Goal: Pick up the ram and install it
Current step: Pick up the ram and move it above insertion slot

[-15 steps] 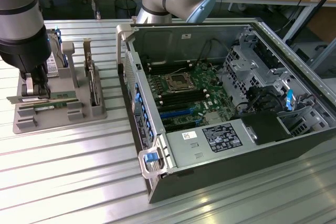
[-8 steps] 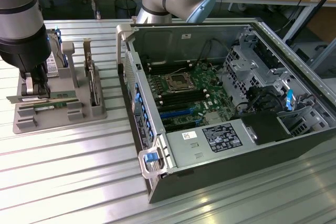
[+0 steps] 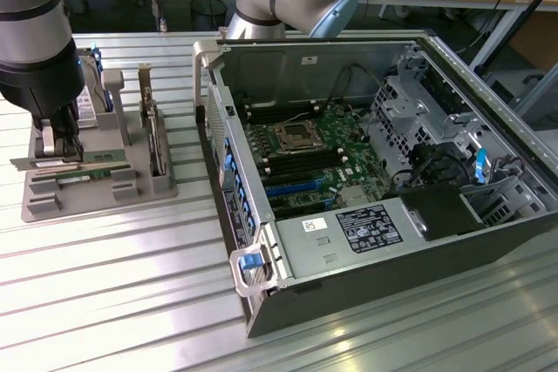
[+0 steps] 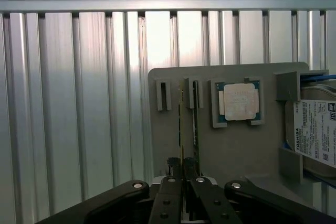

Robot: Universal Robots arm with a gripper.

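Grabbing the ram (image 3: 96, 171) on its edge above the grey holder (image 3: 52, 202) beside the open computer case (image 3: 488, 93), claw (image 4: 182, 169) pinching its thin sides, already lifted, calling for a straight, gentle hold.

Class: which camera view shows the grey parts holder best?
The exterior view: the grey parts holder shows nearly whole, with its upright posts, the arm hiding a back corner. The wrist view looks down on its top, the gripper covering one end.
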